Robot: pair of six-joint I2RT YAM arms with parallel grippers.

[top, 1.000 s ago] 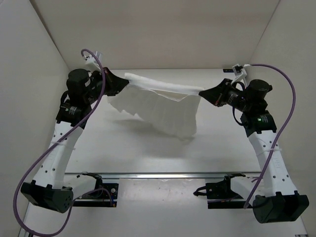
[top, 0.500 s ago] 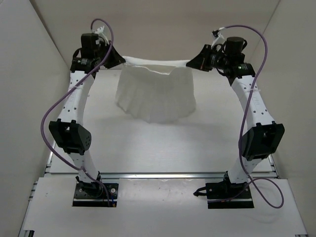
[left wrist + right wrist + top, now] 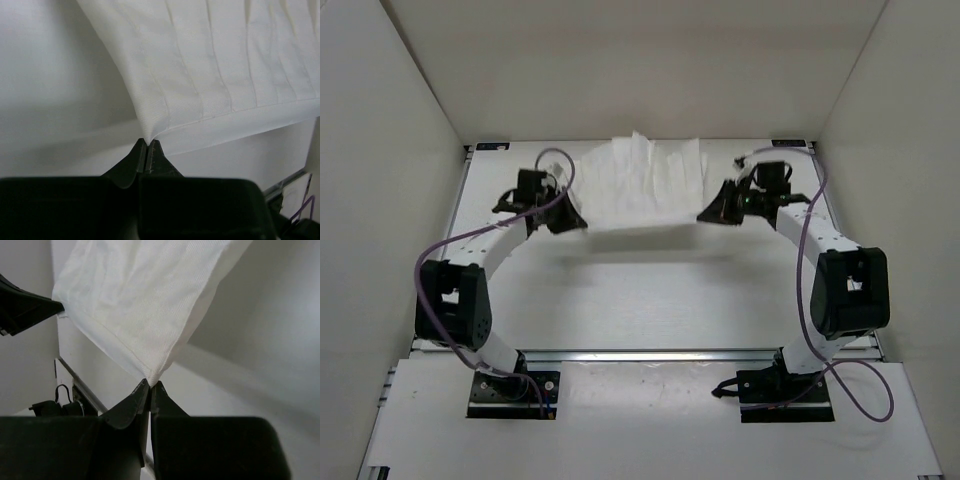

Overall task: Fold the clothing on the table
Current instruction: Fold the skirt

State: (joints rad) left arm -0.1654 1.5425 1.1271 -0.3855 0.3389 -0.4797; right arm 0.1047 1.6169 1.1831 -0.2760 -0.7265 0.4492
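The clothing (image 3: 645,185) is spread over the far half of the desk (image 3: 640,300), toward 12 o'clock in the overhead view. Its far end reaches close to the back edge, and its near hem is drawn out in a taut line from 9 o'clock to 3 o'clock. That hem is raised off the desk and throws a band of shadow (image 3: 650,258) on the bare surface toward 6 o'clock. The left pincer (image 3: 584,227) is clamped tight on the hem's 9 o'clock corner. From its wrist camera the two black fingertips meet with only a pinch of white fabric between them, and the cloth fans away toward 1 o'clock with long parallel creases. The right pincer (image 3: 701,216) is likewise closed on the 3 o'clock corner, its tips pressed together on a point of fabric, and the garment stretches off toward 11 o'clock. Both arms bend inward from their bases at 6 o'clock, with purple cables (image 3: 440,250) looping along them.
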